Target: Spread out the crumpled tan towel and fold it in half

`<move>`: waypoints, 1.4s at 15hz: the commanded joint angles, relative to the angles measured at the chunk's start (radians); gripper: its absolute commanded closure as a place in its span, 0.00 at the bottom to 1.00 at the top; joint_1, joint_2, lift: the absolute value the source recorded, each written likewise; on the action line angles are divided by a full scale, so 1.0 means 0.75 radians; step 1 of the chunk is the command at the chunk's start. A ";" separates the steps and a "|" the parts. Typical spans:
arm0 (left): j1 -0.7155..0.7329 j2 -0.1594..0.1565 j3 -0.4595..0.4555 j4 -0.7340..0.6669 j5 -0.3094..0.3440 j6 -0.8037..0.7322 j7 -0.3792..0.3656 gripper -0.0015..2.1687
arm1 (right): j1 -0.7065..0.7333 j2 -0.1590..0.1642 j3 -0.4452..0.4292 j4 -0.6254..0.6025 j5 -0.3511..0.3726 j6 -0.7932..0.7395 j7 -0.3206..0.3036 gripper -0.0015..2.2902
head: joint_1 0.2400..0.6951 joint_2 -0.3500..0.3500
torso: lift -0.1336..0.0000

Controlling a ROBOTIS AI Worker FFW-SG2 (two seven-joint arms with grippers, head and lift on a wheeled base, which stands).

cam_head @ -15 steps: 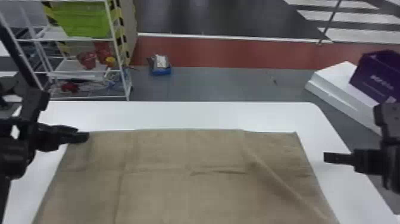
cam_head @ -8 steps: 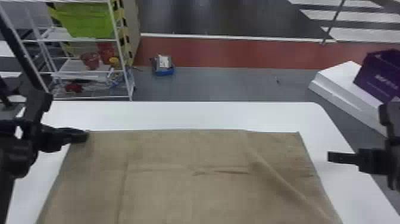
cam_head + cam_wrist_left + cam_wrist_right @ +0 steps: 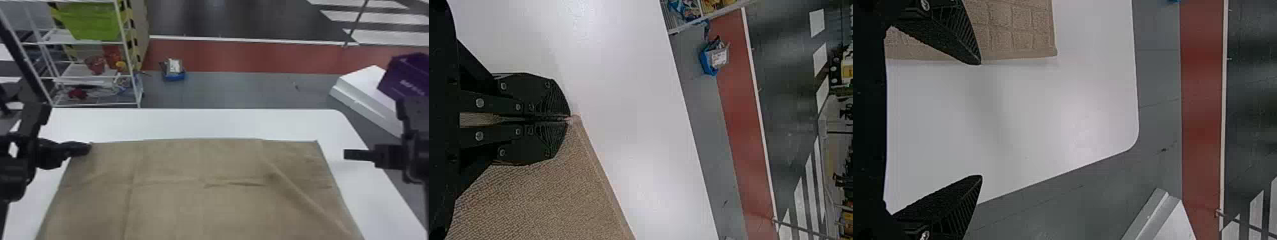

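At the far left, behind the table point(image 3: 198, 124), a white rack point(image 3: 125, 41) holds a green bin point(image 3: 92, 25). The left arm comes in from the left edge, and its gripper, the left gripper point(image 3: 85, 148), points inward across the table's left side, low at the towel's far left corner. In the left wrist view the left gripper point(image 3: 569, 119) is drawn together, with the tan corner pinched at its tips. The towel point(image 3: 191, 207) lies spread over the middle of the white table, running out of the head view at the bottom; a long crease slants across its right part, and shorter wrinkles cross its middle. Right of the towel, near its far right corner, the right gripper point(image 3: 348, 154) points inward from the right edge, its two fingers wide apart and nothing between them. Beyond, at the right, a purple box point(image 3: 403, 78) sits by a white block point(image 3: 365, 78).
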 commanded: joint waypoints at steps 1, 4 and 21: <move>0.014 -0.001 0.008 -0.016 0.003 0.000 -0.003 0.50 | -0.124 0.008 0.042 0.179 0.003 -0.043 -0.007 0.04 | 1.00 0.40 | 0.07; 0.033 -0.003 0.014 -0.036 0.007 0.000 -0.005 0.50 | -0.284 0.024 0.101 0.410 0.058 -0.133 -0.030 0.07 | 1.00 0.42 | 0.07; 0.035 -0.001 0.028 -0.042 0.012 -0.008 -0.025 0.50 | -0.368 0.059 0.198 0.811 0.111 -0.456 -0.028 0.19 | 1.00 0.48 | 0.07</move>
